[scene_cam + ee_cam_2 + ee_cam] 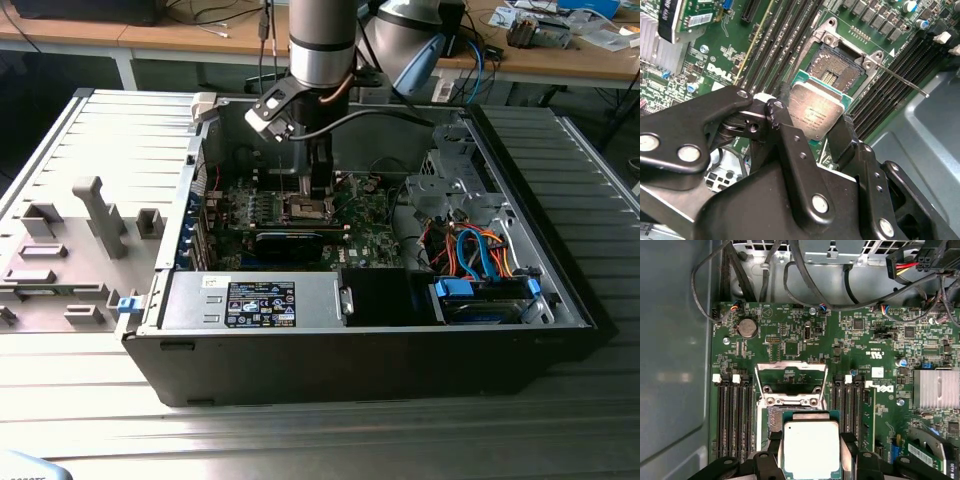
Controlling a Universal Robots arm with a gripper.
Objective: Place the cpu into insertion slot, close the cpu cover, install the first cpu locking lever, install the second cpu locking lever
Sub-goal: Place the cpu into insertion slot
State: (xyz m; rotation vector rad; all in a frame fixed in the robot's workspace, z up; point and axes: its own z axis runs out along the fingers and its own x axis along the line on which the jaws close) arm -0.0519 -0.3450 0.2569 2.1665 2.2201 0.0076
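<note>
Lying open on the table (300, 440): computer case (400, 365) containing a green circuit board (370, 240). On the board, insertion slot (837, 75) bare, cpu cover (791, 364) standing raised. Tool (815, 120) clamped on two opposite edges of the cpu (817, 107), held just above the slot, not seated.

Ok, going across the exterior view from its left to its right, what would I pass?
Grey side panel → blue clip → label sticker → gripper, shut on the cpu, over the insertion slot → orange and blue cables.
</note>
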